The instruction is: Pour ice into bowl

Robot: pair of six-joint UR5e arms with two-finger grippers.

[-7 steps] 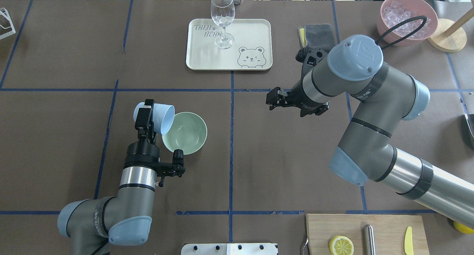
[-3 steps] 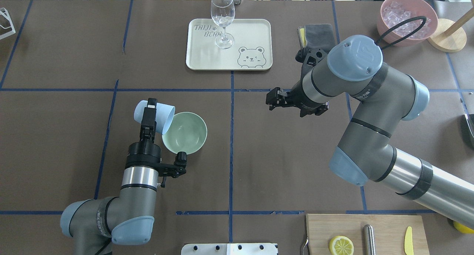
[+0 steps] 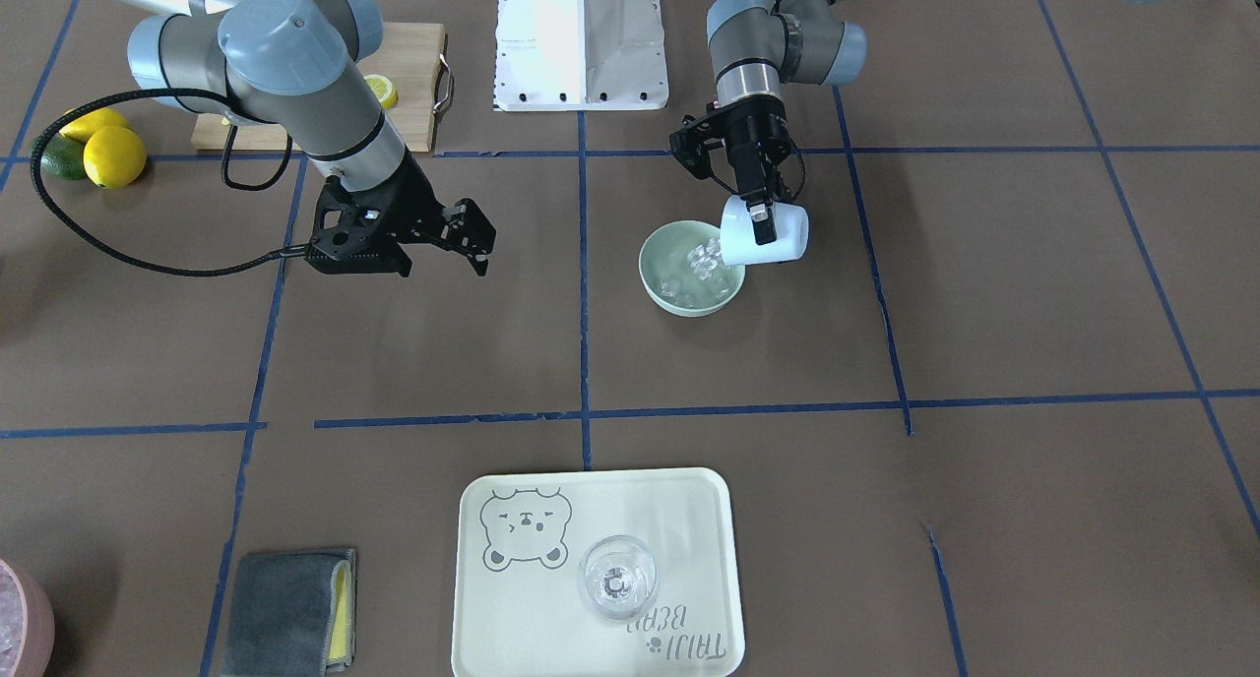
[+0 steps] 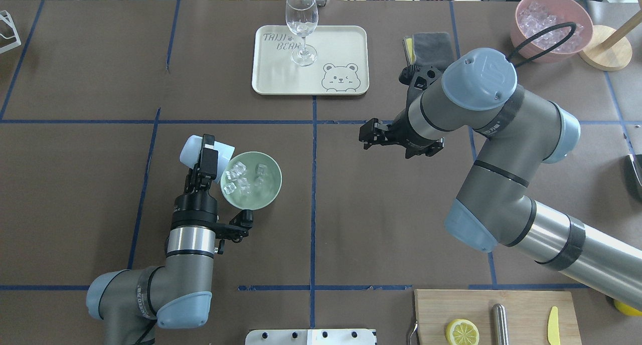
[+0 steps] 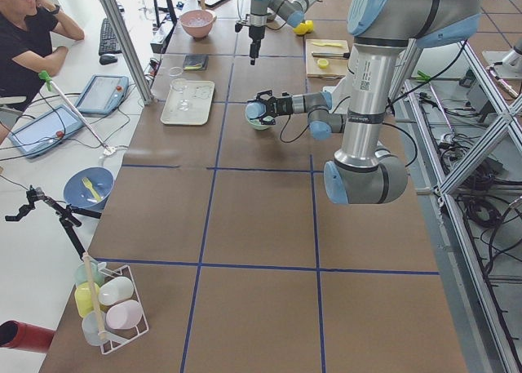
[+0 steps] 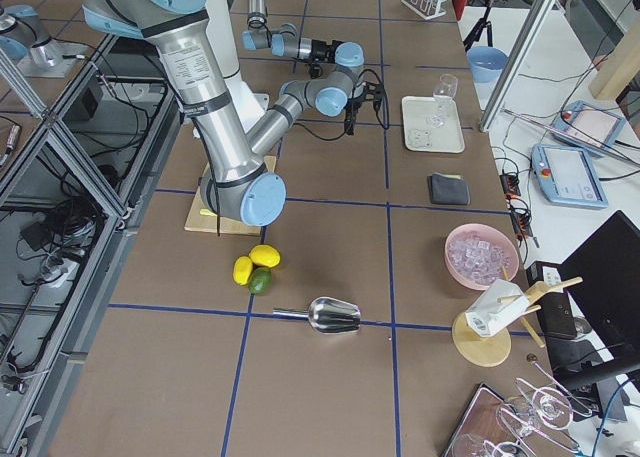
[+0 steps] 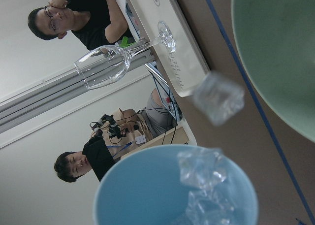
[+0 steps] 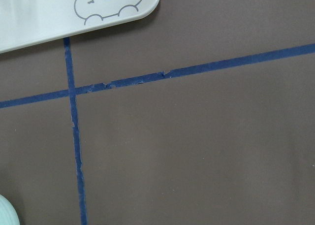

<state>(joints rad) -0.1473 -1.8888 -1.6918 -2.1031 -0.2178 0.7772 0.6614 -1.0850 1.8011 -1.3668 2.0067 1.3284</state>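
Bowl: your mint-green bowl (image 4: pixel 268 192) stands upright on the brown surface (image 4: pixel 381 209), in the robot's left half.
Grip: the left fingers (image 4: pixel 206 157) are clamped on the blue cup (image 4: pixel 188 151), and you can see one finger lying across its outer wall.
Cup axis: tipped over, with its long axis close to level and running across the surface. The base points to the robot's left. The mouth points to its right and a little down, over the bowl's left rim.
Ice: most of the ice (image 4: pixel 242 177) lies in the bowl, bunched on the cup's side. Your left wrist view shows one cube in the air between mouth and bowl, and a few at the cup's lip.
Other arm: the right fingers (image 4: pixel 372 131) are spread with nothing between them, above the surface and well apart from the bowl.
Beyond: a wine glass (image 4: pixel 301 24) stands on the bear tray (image 4: pixel 346 44).
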